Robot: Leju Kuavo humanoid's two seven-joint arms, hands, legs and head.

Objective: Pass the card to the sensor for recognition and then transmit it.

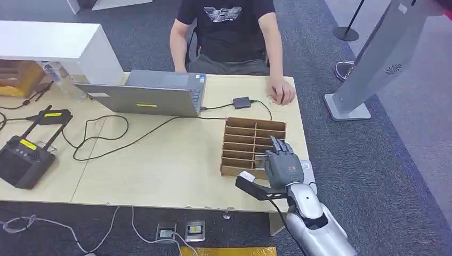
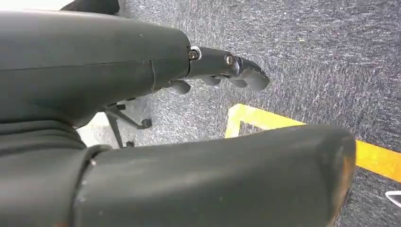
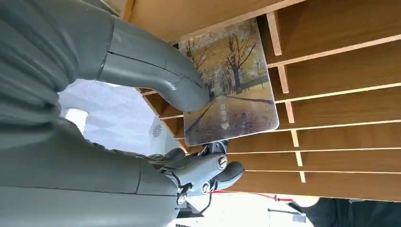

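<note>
One card (image 3: 229, 85) pinched in right hand (image 1: 280, 162) over slotted wooden rack (image 1: 250, 146); sensor pass, handover judged pending; left hand (image 2: 222, 66) open, empty.

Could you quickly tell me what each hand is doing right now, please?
Left hand: holds nothing, fingers extended, hanging over the carpet.
Right hand: pinches the card with its thumb, over the wooden rack.

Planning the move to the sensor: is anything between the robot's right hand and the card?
No. The right robot hand already holds the card, thumb pressed on its face, over the wooden rack. I cannot identify the sensor.
</note>
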